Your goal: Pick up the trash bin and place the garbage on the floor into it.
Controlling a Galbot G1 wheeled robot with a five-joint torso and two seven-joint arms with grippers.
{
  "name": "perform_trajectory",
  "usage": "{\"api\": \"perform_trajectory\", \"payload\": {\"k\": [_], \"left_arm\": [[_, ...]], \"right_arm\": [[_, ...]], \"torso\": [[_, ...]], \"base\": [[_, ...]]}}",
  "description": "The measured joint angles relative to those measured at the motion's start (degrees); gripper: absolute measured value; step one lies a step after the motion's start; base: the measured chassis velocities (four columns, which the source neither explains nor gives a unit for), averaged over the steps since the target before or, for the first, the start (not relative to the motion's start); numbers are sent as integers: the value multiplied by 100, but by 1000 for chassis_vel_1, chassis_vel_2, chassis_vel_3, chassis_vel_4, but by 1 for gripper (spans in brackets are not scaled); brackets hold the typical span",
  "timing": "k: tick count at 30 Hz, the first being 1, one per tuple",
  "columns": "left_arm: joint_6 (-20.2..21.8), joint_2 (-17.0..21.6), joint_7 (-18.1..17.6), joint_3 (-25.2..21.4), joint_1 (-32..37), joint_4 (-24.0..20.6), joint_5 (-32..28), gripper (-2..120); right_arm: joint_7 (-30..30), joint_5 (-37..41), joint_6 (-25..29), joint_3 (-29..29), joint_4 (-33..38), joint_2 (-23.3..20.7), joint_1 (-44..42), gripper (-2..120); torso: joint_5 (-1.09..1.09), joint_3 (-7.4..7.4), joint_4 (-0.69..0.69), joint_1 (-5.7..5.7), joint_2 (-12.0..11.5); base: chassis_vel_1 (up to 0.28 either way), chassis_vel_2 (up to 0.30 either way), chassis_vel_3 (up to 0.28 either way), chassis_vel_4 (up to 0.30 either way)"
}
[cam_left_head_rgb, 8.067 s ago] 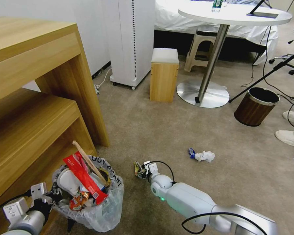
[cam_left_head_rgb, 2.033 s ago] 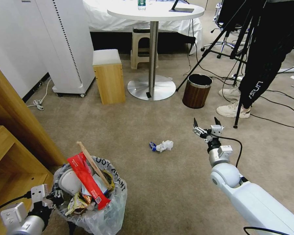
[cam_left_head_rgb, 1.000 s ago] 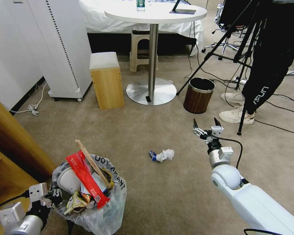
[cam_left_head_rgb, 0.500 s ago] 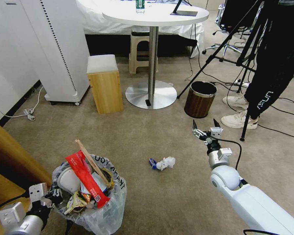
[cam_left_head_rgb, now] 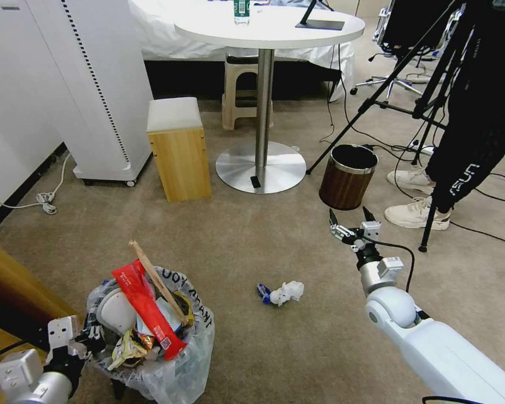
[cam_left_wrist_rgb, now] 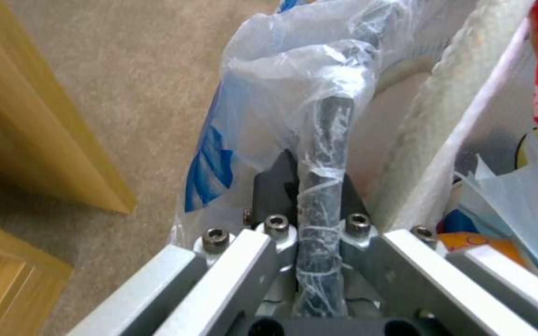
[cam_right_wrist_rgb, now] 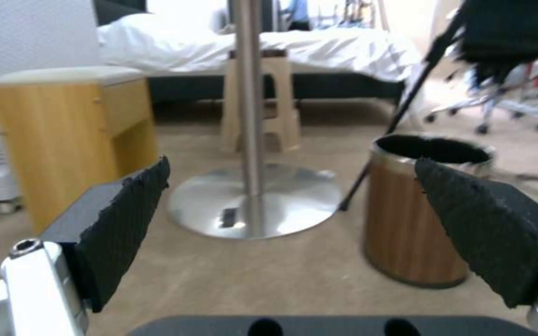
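Observation:
The trash bin (cam_left_head_rgb: 151, 342) sits low on my left, lined with a clear bag and stuffed with a red wrapper, a wooden stick and other litter. My left gripper (cam_left_head_rgb: 87, 342) is shut on its rim; the left wrist view shows the bag-wrapped rim (cam_left_wrist_rgb: 325, 140) clamped in that gripper (cam_left_wrist_rgb: 315, 191). Loose garbage, a white tissue with a blue scrap (cam_left_head_rgb: 283, 292), lies on the beige floor (cam_left_head_rgb: 252, 359). My right gripper (cam_left_head_rgb: 350, 220) hovers open and empty above the floor, right of and beyond the tissue. Its black pads (cam_right_wrist_rgb: 126, 224) stand wide apart.
A brown wood-grain bin (cam_left_head_rgb: 348, 177) (cam_right_wrist_rgb: 418, 224) stands just beyond the right gripper. A round pedestal table (cam_left_head_rgb: 261, 168), wooden stool (cam_left_head_rgb: 177, 148) and white appliance (cam_left_head_rgb: 95, 84) lie farther off. A tripod (cam_left_head_rgb: 432, 168), cables and a person's legs are on the right. A wooden shelf corner (cam_left_head_rgb: 11, 292) is at left.
The whole picture has shifted, so the camera has moved: the wooden shelf slides off to the left and the tissue sits lower. The right gripper, earlier down at the floor, is raised and open.

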Motion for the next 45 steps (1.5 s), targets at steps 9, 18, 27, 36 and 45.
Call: {"api": "perform_trajectory", "payload": {"k": [9,18,27,36,45], "left_arm": [[-31,-12,27,94,5,-136,37,0],[-25,-14,41,153,-33,-151,30,0],[-37,-5,63,154,-31,-175,-30,0],[-43,37,64,148,-40,-166,-57,0],[-64,26,94,199,-85,-84,-34,0]], "right_arm": [[-572,1482,-351,-501,-86,-99,75,100],[-505,1500,-97,-455,-257,50,-203,100],[62,1587,278,109,-640,1015,-284,100],[832,1514,-648,-35,-581,1037,-262,99],[216,-1081,-748,-211,-865,405,-198,99]], "torso": [[1,0,1,0,0],[-1,0,0,0,0],[1,0,0,0,0],[1,0,0,0,0],[2,1,0,0,0]], "base": [[0,0,0,0],[0,0,0,0],[0,0,0,0],[0,0,0,0],[0,0,0,0]]}}
